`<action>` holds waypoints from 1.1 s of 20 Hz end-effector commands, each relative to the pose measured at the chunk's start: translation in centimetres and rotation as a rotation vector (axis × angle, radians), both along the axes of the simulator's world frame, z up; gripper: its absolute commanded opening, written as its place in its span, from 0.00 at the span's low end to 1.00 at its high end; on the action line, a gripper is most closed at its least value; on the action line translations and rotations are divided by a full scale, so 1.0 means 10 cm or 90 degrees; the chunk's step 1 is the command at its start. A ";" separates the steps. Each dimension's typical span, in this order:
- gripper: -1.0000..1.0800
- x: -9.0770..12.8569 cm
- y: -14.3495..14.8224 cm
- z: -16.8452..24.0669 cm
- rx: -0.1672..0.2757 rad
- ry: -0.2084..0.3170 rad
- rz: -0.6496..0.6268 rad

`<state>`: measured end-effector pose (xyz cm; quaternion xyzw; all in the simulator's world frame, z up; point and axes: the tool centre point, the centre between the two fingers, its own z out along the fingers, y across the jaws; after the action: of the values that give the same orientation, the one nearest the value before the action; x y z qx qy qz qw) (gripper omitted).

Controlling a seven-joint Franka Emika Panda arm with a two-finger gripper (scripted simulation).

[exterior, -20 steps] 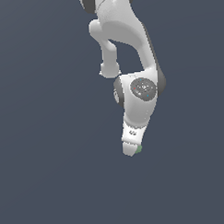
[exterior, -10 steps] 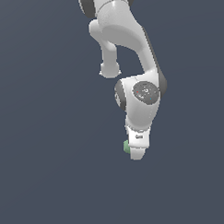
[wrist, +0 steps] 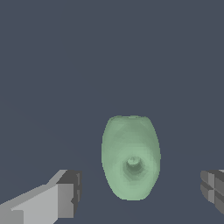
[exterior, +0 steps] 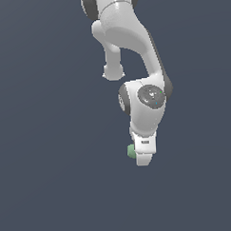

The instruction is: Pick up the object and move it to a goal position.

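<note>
Looking down from the wrist camera, the gripper (wrist: pixel 140 192) is showing two grey fingertips (wrist: pixel 70 192) standing wide apart, so the jaws are sitting open. Lying between them is the object (wrist: pixel 130 156), a small pale green rounded lump with a dimple in the middle of its face. It is touching neither fingertip; a clear gap of dark surface is showing on each side of it. The lump is much narrower than the space between the jaws. Beyond it, a plain dark blue-grey surface (wrist: pixel 109 52) is filling the rest of the wrist view.

Seen from the exterior camera, the white arm (exterior: pixel 128 36) is reaching down from the upper edge of the picture and bending at a round joint with a dark cap. Below that joint, the gripper (exterior: pixel 143 158) is pointing straight down. The object (exterior: pixel 131 151) is peeking out as a small green spot at the gripper's lower end, on the exterior view's left side of it, mostly hidden behind the white housing. The same flat dark surface (exterior: pixel 42 139) is surrounding everything, and whether the lump is resting on it cannot be told.
</note>
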<state>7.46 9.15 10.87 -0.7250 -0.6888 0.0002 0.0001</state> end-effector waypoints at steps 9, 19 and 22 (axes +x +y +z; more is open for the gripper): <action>0.96 -0.01 0.00 -0.38 0.000 0.000 0.003; 0.00 0.00 0.00 -0.50 0.000 0.000 0.003; 0.00 0.00 0.00 -0.50 0.000 0.000 0.003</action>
<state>7.46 9.19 5.85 -0.7232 -0.6906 0.0002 0.0001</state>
